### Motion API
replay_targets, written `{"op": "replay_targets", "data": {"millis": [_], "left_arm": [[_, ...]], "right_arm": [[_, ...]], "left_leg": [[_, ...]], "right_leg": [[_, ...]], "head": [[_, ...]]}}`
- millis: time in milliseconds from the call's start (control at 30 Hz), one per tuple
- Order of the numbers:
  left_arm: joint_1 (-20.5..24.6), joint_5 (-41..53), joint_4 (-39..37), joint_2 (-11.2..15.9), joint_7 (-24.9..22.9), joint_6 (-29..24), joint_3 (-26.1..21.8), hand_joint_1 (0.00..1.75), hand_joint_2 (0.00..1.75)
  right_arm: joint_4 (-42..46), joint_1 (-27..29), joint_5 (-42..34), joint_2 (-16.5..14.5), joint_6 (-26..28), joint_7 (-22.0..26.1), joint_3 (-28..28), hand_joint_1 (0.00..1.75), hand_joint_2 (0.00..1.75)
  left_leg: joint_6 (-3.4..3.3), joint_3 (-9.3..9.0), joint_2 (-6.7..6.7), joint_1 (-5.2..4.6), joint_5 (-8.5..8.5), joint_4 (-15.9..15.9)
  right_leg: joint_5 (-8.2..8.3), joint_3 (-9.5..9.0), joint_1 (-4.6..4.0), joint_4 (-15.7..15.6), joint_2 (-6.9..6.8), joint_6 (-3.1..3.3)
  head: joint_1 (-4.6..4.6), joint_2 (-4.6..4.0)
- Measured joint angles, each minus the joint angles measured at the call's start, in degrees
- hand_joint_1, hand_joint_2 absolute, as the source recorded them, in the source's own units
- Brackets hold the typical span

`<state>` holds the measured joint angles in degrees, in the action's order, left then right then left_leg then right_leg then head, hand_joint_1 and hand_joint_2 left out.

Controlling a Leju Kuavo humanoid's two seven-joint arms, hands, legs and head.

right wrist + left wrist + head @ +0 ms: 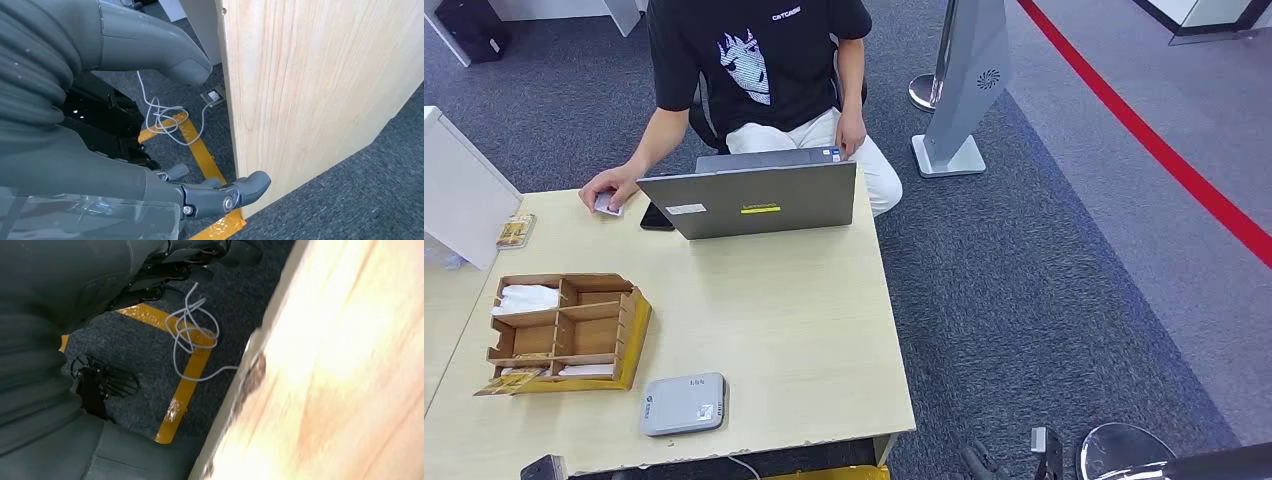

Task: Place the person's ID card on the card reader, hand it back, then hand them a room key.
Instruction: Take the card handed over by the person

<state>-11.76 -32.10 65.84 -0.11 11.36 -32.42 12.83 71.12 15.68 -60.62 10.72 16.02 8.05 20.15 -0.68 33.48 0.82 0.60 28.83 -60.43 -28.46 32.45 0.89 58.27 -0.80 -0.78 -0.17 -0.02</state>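
Observation:
A person in a black T-shirt sits behind the table and rests a hand on a small card [607, 203] at the far left of the tabletop. The grey card reader [683, 404] lies near the table's front edge. A wooden organiser [564, 330] to its left holds white cards [527, 298]. My right hand [200, 150] hangs low beside the table's front edge, its fingers [225, 196] spread with nothing in them. My left hand [165, 270] hangs below the table's edge [235, 395], holding nothing; that picture is blurred.
An open grey laptop [754, 198] stands at the table's far side, with a black phone [656, 217] next to it. A small packet [516, 231] and a white box [459, 190] lie at the left. A red barrier belt [1164, 150] and a sign stand [964, 90] are to the right. A loose white cable [160, 117] lies on the carpet.

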Motion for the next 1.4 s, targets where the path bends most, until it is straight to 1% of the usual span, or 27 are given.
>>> {"op": "replay_targets", "data": {"millis": [100,167,200,267,333,367,433,500,600,700,833,900,967,1033,1100,1167,1267,1333,1400], "left_arm": [[-0.08,0.18,-0.20,1.05,-0.98,2.64,1.41,0.00,1.75],[-1.20,0.61,0.08,3.10,-2.84,5.40,3.21,0.00,1.75],[-2.79,0.90,0.88,4.83,-3.72,6.91,4.10,0.00,1.75],[-8.11,1.80,4.11,9.69,-4.46,10.57,5.21,0.00,1.75],[-13.74,3.81,7.21,14.68,-5.22,14.04,5.18,0.00,1.75],[-15.76,5.35,8.18,16.47,-6.06,15.41,4.99,0.00,1.75],[-18.10,9.28,9.53,18.58,-8.48,18.07,4.33,0.00,1.75],[-19.10,12.87,10.55,19.10,-10.57,20.25,3.65,0.00,1.75],[-19.80,16.52,11.45,19.15,-12.39,22.63,2.31,0.00,1.75],[-20.12,20.28,11.73,18.96,-12.92,26.33,0.43,0.00,1.75],[-20.15,24.20,11.73,17.78,-10.89,31.81,-2.54,0.00,1.75],[-19.59,26.36,11.73,16.41,-8.98,33.15,-4.13,0.00,1.75],[-17.20,29.10,11.64,13.35,-7.45,31.93,-5.12,0.00,1.75],[-13.46,30.32,11.39,9.56,-5.43,29.15,-5.25,0.00,1.75],[-11.53,29.82,11.60,7.13,-2.74,27.94,-5.11,0.00,1.75],[-11.50,29.17,12.53,6.15,-2.02,27.73,-5.03,0.00,1.75],[-12.19,28.98,14.37,5.48,-1.73,27.48,-5.02,0.00,1.75],[-13.92,29.35,17.17,5.35,-1.07,26.38,-4.82,0.00,1.75],[-16.33,30.02,21.43,5.27,-1.14,23.94,-4.24,0.00,1.75]], "right_arm": [[-0.01,0.01,0.31,-0.03,-0.22,0.18,-0.31,0.00,1.75],[-0.01,0.09,0.38,-0.09,-0.45,0.88,-0.96,0.00,1.75],[0.07,0.30,0.45,-0.13,-0.65,1.27,-1.50,0.00,1.75],[0.79,1.44,1.25,-0.21,-1.36,1.40,-3.16,0.00,1.75],[1.83,3.20,3.29,-0.43,-2.33,0.37,-5.34,0.00,1.75],[2.18,3.92,4.60,-0.69,-2.85,-0.37,-6.51,0.00,1.75],[2.52,4.57,7.43,-1.60,-4.01,-1.77,-8.90,0.00,1.75],[2.78,4.66,9.54,-2.61,-4.92,-2.72,-11.07,0.00,1.75],[2.96,4.84,11.56,-4.15,-5.87,-3.65,-13.54,0.00,1.75],[2.99,5.06,13.71,-5.71,-6.98,-4.44,-15.87,0.00,1.75],[2.99,5.11,15.91,-7.43,-8.26,-5.22,-18.73,0.00,1.75],[2.99,5.19,16.81,-8.18,-8.84,-5.82,-19.73,0.00,1.75],[2.94,5.25,17.94,-8.99,-9.56,-6.06,-20.42,0.00,1.75],[2.75,5.09,18.73,-9.69,-10.26,-5.51,-20.79,0.00,1.75],[2.52,4.86,18.98,-10.25,-10.81,-4.78,-21.15,0.00,1.75],[2.34,4.92,19.04,-10.75,-11.04,-4.36,-21.59,0.00,1.75],[2.22,5.20,19.13,-11.33,-10.90,-4.51,-22.36,0.00,1.75],[2.59,5.49,19.77,-11.86,-10.48,-5.11,-23.16,0.00,1.75],[3.14,5.96,21.18,-12.60,-10.41,-5.49,-24.32,0.00,1.75]], "left_leg": [[0.00,0.02,0.00,0.00,0.00,0.00],[0.04,0.02,0.06,0.02,0.03,0.02],[0.11,-0.02,0.14,0.04,0.10,0.04],[0.30,-0.19,0.44,0.10,0.30,0.06],[0.37,-0.31,0.55,0.11,0.42,0.06],[0.37,-0.30,0.46,0.10,0.43,0.07],[0.36,-0.26,0.22,0.10,0.42,0.08],[0.36,-0.28,0.12,0.13,0.43,0.09],[0.37,-0.29,0.12,0.12,0.43,0.09],[0.37,-0.31,0.12,0.11,0.42,0.09],[0.39,-0.33,0.12,0.11,0.41,0.09],[0.37,-0.37,0.10,0.08,0.40,0.09],[0.29,-0.33,-0.07,0.03,0.35,0.08],[0.20,-0.24,-0.34,0.02,0.28,0.08],[0.20,-0.20,-0.40,0.07,0.27,0.05],[0.18,-0.06,-0.30,0.10,0.23,-0.01],[0.12,0.39,-0.25,0.23,0.12,-0.19],[0.10,0.96,-0.16,0.50,0.10,-0.54],[0.03,1.95,-0.15,0.90,0.04,-1.04]], "right_leg": [[0.00,-0.01,0.00,0.01,0.00,0.00],[-0.02,-0.02,-0.02,0.02,0.05,0.02],[-0.05,-0.04,-0.03,0.03,0.14,0.06],[-0.16,-0.07,-0.09,0.05,0.43,0.21],[-0.25,-0.05,-0.12,0.04,0.55,0.27],[-0.31,-0.02,-0.11,0.04,0.47,0.24],[-0.45,-0.04,-0.11,0.03,0.22,0.21],[-0.52,-0.11,-0.13,0.03,0.10,0.23],[-0.51,-0.20,-0.12,0.04,0.11,0.24],[-0.50,-0.23,-0.12,0.05,0.11,0.24],[-0.50,-0.25,-0.12,0.05,0.11,0.24],[-0.49,-0.19,-0.09,0.03,0.10,0.23],[-0.49,-0.17,-0.03,0.02,-0.08,0.22],[-0.48,-0.25,-0.02,0.01,-0.39,0.20],[-0.43,-0.24,-0.07,0.00,-0.43,0.18],[-0.34,-0.04,-0.11,0.00,-0.29,0.12],[-0.20,0.32,-0.23,0.02,-0.24,0.14],[-0.08,0.83,-0.48,0.06,-0.12,0.14],[0.12,1.62,-0.90,0.10,-0.10,0.09]], "head": [[0.00,0.00],[0.00,-0.01],[0.01,-0.01],[0.03,-0.02],[-0.02,-0.01],[-0.04,-0.01],[-0.05,0.00],[-0.01,0.00],[0.01,0.00],[-0.04,0.00],[-0.04,0.00],[-0.07,0.00],[-0.10,0.00],[-0.04,0.00],[0.09,-0.01],[0.10,-0.01],[0.01,-0.01],[-0.09,-0.02],[-0.11,-0.01]]}}
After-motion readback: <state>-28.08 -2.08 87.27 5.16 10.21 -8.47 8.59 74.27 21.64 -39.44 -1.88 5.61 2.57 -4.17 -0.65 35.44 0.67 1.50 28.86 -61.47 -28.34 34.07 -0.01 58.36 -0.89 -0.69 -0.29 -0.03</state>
